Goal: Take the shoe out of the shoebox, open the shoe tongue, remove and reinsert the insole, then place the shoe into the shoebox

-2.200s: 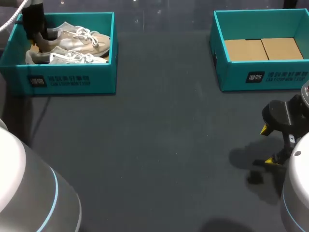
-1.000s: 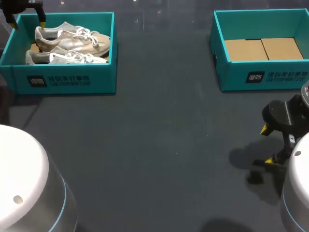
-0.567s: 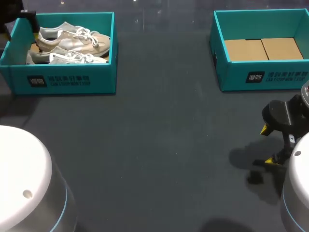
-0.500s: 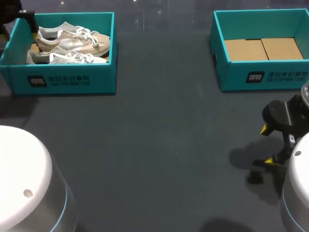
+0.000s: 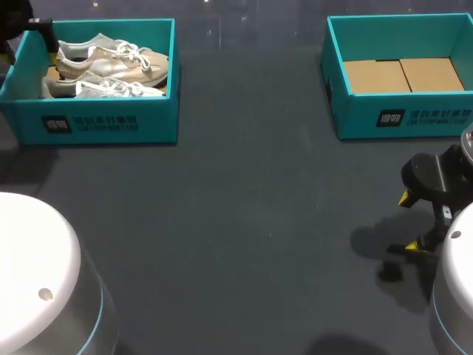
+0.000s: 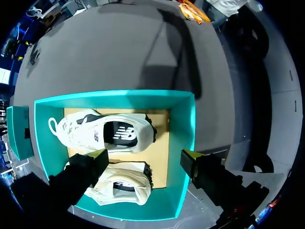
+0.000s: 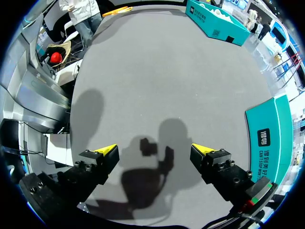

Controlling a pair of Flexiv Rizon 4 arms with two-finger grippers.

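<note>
Shoes (image 5: 111, 63) in teal shoebox (image 5: 159, 122), black front print, left gripper (image 6: 144, 156) spread above

Both grippers open, holding nothing — the arms set wide apart.
The left arm (image 5: 37, 281) bulks large at the near left of the head view; its left gripper (image 6: 143, 156) hangs far out at that view's left edge, pointing straight down, its yellow-tipped fingers (image 6: 99, 156) spread wide and touching nothing. The right arm (image 5: 452, 296) stands at the near right, and the right gripper (image 5: 411, 222) sits low, turned downward — both of its tips equally far apart, with nothing gripped between them.
</note>
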